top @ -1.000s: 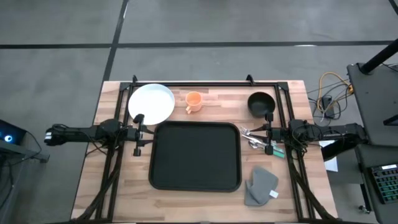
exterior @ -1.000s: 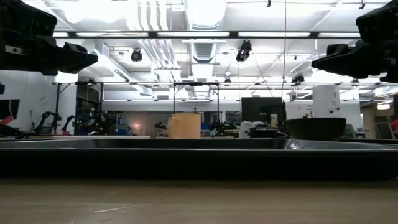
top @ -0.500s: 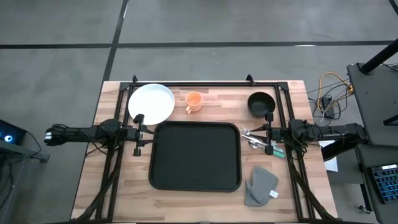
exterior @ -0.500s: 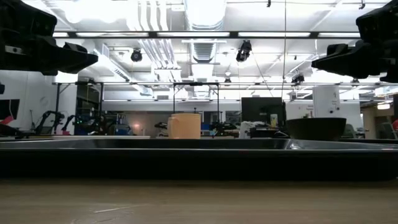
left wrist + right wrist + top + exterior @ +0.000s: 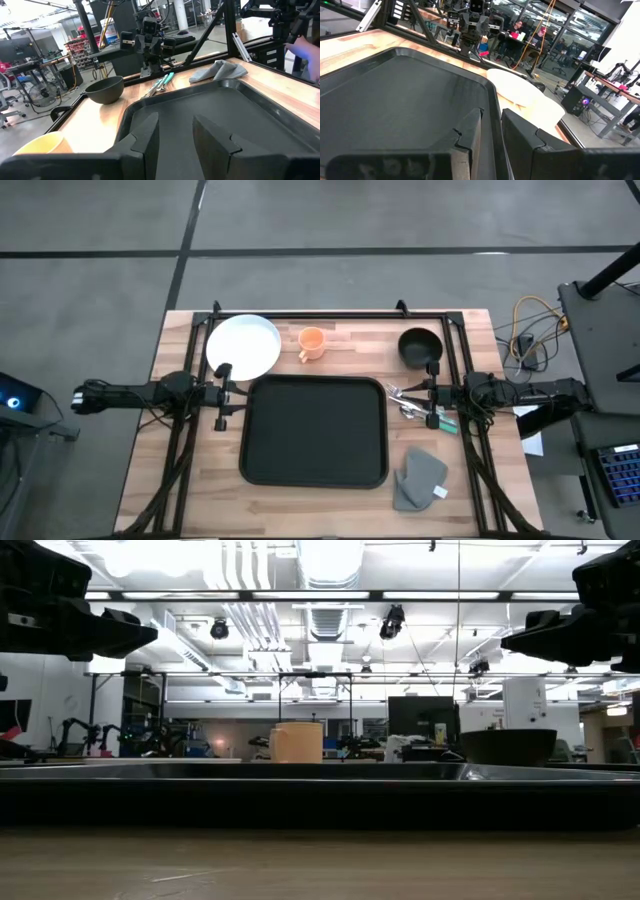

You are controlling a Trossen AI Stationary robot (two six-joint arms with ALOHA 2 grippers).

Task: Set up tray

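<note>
Black tray (image 5: 314, 430) mid-table, bare, between left gripper (image 5: 222, 394) and right gripper (image 5: 432, 393); both part open, empty. Could clip the rim reaching for plate (image 5: 243, 346) or bowl (image 5: 419, 346).

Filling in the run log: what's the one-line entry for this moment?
tray: empty, table centre | left pincer: open, holding nothing, at tray's left edge | right pincer: open, holding nothing, above cutlery

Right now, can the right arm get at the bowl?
Probably yes. The bowl sits on bare table just beyond the right gripper, with nothing on top of it or between them. The cutlery lies under the gripper, not toward the bowl, and the tray is off to the side.
</note>
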